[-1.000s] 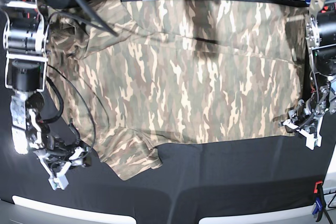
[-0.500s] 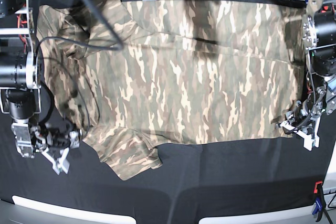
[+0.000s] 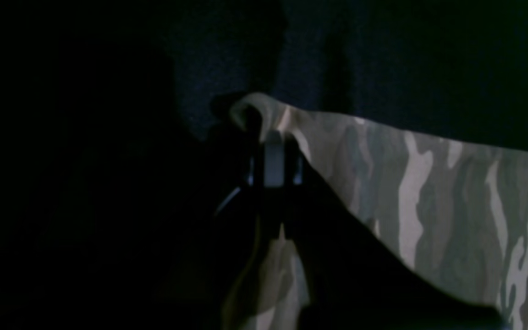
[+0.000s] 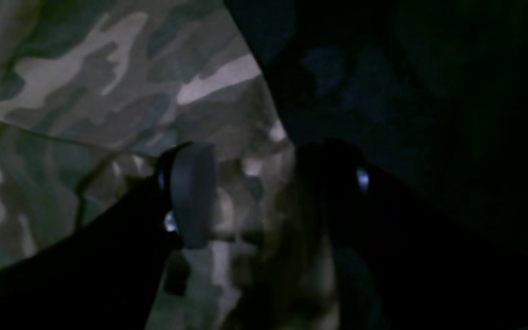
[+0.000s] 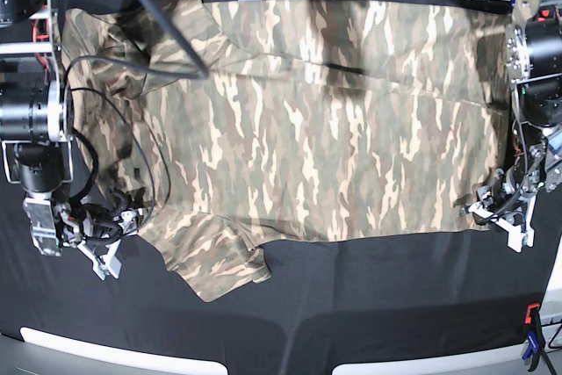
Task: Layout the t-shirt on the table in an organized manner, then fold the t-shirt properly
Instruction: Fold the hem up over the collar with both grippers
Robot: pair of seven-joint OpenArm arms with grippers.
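The left arm's fingers (image 3: pixel 273 151) pinch a hem corner of the camouflage t-shirt (image 5: pixel 316 120), spread across the black surface (image 5: pixel 378 305). The right arm's fingers (image 4: pixel 255 192) stand wide apart over its sleeve edge, gripping nothing.

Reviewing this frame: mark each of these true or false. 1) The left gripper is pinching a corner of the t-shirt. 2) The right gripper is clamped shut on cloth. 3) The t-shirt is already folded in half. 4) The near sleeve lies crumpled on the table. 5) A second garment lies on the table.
1) True: the left gripper is shut on a corner of the t-shirt.
2) False: the right gripper has its jaws apart over the cloth.
3) False: the t-shirt lies spread out across the table.
4) True: the near sleeve is bunched and creased.
5) False: the camouflage t-shirt is the only garment.
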